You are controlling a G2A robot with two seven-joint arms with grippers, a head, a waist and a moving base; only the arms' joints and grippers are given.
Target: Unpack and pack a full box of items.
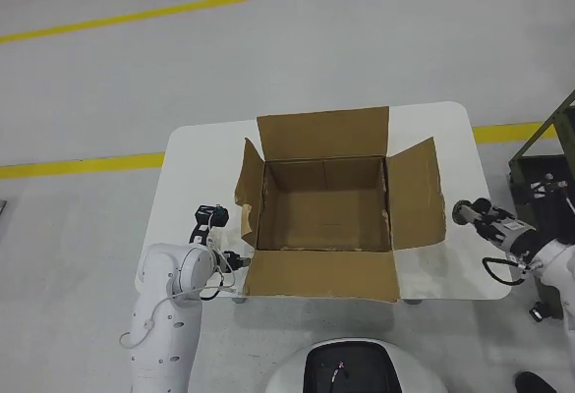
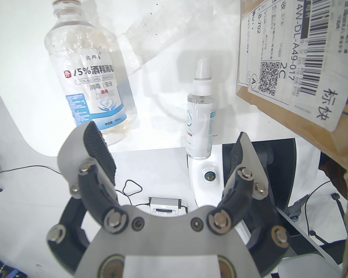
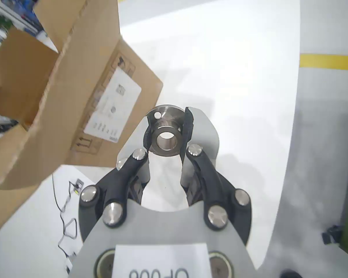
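Observation:
The open cardboard box (image 1: pixel 321 133) stands mid-table with its flaps spread and its bare floor showing. My left gripper (image 2: pixel 174 146) is open and holds nothing. It hangs over the table's front-left part (image 1: pixel 226 257), beside the box's labelled outer wall (image 2: pixel 292 44). Below it lie a large clear alcohol bottle (image 2: pixel 89 67) and a small white spray bottle (image 2: pixel 200 117), close to the table's front edge. My right gripper (image 3: pixel 166 133) is shut on a metal flanged bushing (image 3: pixel 165 140). It sits above the table's right edge (image 1: pixel 464 211), just outside the box's right flap (image 3: pixel 75 88).
A green metal rack (image 1: pixel 562 147) stands off the table's right side, near the right arm. Cables and a small power unit (image 2: pixel 163 205) lie on the floor below the front edge. White table surface (image 3: pixel 234 59) stretches to the right of the box.

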